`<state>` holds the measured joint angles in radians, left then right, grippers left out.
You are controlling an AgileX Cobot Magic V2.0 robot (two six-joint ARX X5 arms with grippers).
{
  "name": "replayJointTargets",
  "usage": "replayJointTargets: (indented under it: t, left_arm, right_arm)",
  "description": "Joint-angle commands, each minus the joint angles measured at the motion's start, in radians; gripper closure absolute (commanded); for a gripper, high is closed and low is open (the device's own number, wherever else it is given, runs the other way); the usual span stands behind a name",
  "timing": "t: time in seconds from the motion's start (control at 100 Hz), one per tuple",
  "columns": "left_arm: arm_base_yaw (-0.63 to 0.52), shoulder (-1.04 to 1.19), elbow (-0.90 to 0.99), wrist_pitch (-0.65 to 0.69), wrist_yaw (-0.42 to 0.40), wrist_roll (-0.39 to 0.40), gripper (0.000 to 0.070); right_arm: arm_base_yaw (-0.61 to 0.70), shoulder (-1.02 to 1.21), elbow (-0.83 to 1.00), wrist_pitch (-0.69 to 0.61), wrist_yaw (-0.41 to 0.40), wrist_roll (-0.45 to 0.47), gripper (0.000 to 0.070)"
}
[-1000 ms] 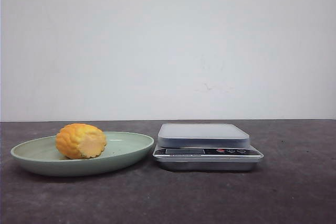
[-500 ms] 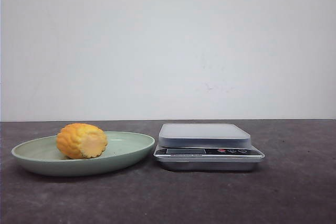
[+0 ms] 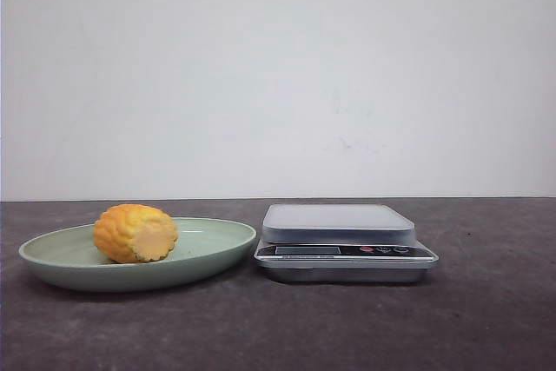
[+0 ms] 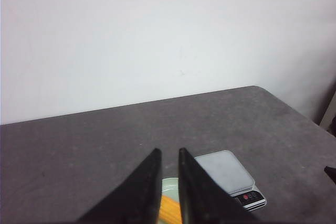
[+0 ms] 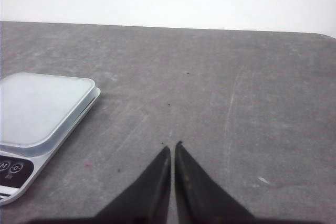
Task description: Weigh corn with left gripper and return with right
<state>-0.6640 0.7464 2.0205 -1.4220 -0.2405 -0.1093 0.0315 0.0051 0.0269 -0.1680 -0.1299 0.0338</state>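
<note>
While both arms hang above the table (image 3: 486, 319), nothing is gripped.
Corn (image 3: 135, 233): lying on its side in pale green plate (image 3: 208, 254), well in from table's left edge, cut end toward camera.
Scale (image 3: 345, 242): just right of plate, platform bare.
L gripper (image 4: 169, 153): fingers slightly apart, above plate.
R gripper (image 5: 172, 148): fingers nearly together, empty, beside scale.

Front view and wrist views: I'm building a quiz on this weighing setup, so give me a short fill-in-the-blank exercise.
1. The corn lies on the green ____.
2. The platform of the scale has ____ on it.
3. In the front view the plate stands to the ____ of the scale.
4. The right gripper hangs over the bare ____.

Missing words: plate; nothing; left; table
</note>
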Motion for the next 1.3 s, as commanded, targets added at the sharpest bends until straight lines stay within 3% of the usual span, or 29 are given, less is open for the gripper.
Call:
replayJointTargets:
  t: [0.0, 0.14, 0.36, 0.5, 0.62, 0.8, 0.96, 1.15, 1.29]
  left_arm:
    - [0.011, 0.013, 0.001, -0.052, -0.011, 0.023, 0.0686]
    - [0.06, -0.013, -0.167, 0.048, -0.029, 0.073, 0.0686]
    - [0.149, -0.185, -0.726, 0.621, -0.01, 0.069, 0.0685]
    - [0.252, -0.335, -1.146, 0.98, 0.115, 0.042, 0.0685]
    - [0.365, -0.466, -1.463, 1.171, 0.23, -0.005, 0.0685]
    - [0.517, -0.628, -1.742, 1.205, 0.275, -0.084, 0.0685]
    - [0.616, -0.747, -1.872, 1.207, 0.274, -0.079, 0.0685]
    - [0.653, -0.743, -1.948, 1.22, 0.274, -0.035, 0.0685]
    - [0.653, -0.743, -2.009, 1.232, 0.275, -0.05, 0.0685]
  right_arm:
    - [-0.001, -0.001, -0.005, 0.011, -0.001, 0.008, 0.0693]
    - [-0.001, -0.001, -0.005, 0.011, -0.001, 0.008, 0.0693]
    - [-0.001, -0.001, -0.005, 0.011, -0.001, 0.008, 0.0693]
    - [-0.001, -0.001, -0.005, 0.011, -0.001, 0.008, 0.0693]
    - [-0.001, -0.001, -0.005, 0.011, -0.001, 0.008, 0.0693]
    - [-0.001, -0.001, -0.005, 0.011, -0.001, 0.008, 0.0693]
    - [-0.001, -0.001, -0.005, 0.011, -0.001, 0.008, 0.0693]
    - [-0.001, -0.001, -0.005, 0.01, -0.001, 0.008, 0.0693]
    - [-0.001, -0.001, -0.005, 0.01, -0.001, 0.008, 0.0693]
